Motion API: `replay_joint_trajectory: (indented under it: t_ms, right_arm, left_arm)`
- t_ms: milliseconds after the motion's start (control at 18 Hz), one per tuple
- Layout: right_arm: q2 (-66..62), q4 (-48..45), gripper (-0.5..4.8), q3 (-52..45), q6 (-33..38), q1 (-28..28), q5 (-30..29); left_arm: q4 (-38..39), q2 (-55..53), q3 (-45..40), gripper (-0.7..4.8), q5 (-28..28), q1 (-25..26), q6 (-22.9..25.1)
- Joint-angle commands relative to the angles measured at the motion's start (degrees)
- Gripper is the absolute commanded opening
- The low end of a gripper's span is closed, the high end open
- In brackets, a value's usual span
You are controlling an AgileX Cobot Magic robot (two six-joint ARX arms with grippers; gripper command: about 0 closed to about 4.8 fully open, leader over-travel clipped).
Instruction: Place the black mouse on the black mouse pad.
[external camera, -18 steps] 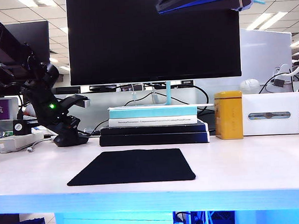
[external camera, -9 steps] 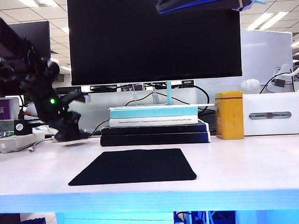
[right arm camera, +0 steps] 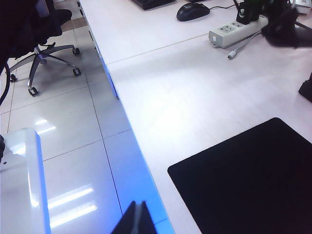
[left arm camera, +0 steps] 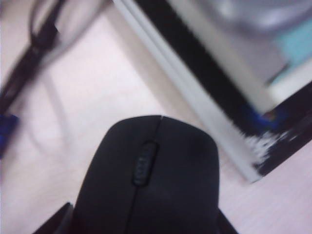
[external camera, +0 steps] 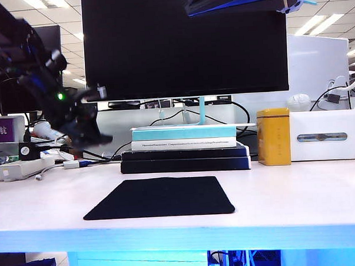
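Observation:
The black mouse (left arm camera: 151, 180) fills the left wrist view, with dark fingers (left arm camera: 57, 223) flanking its sides. In the exterior view my left gripper (external camera: 87, 126) hangs blurred above the table's back left, shut on the black mouse (external camera: 95, 136), clear of the surface. The black mouse pad (external camera: 159, 197) lies flat at the front middle, to the right of and nearer than that gripper; it also shows in the right wrist view as the mouse pad (right arm camera: 253, 180). My right gripper (right arm camera: 137, 219) is shut on nothing, high over the table's front edge, its arm (external camera: 242, 0) at the top of the exterior view.
A stack of books (external camera: 184, 149) stands behind the pad under a big monitor (external camera: 185, 44). A yellow tin (external camera: 272, 136) and a white box (external camera: 325, 135) stand at the back right. A power strip (external camera: 23, 168) and cables lie at the back left. Another mouse (right arm camera: 192, 10) rests on a farther desk.
My left gripper has risen off the table at the back left with the mouse in it and drifted slightly right. The right arm has not moved.

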State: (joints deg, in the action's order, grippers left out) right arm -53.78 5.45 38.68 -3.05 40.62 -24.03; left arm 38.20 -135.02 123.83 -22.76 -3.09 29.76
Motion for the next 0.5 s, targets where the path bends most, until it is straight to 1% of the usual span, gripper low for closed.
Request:
replay_joint_trajectory:
  t_ms: [56, 278, 500]
  right_arm:
    - [0.2, -0.6, -0.06, 0.3, -0.2, 0.0, -0.1]
    - [0.2, -0.6, -0.06, 0.3, -0.2, 0.0, -0.1]
    - [0.2, -0.6, -0.06, 0.3, -0.4, 0.0, 0.5]
  left_arm:
    - [-2.0, 2.8, 0.2, -0.05, -0.8, -0.2, -2.3]
    - [-2.7, 4.7, 0.2, -0.05, -1.8, -0.1, -5.9]
    - [-0.1, 7.8, 0.2, -0.05, -2.8, -1.2, -6.2]
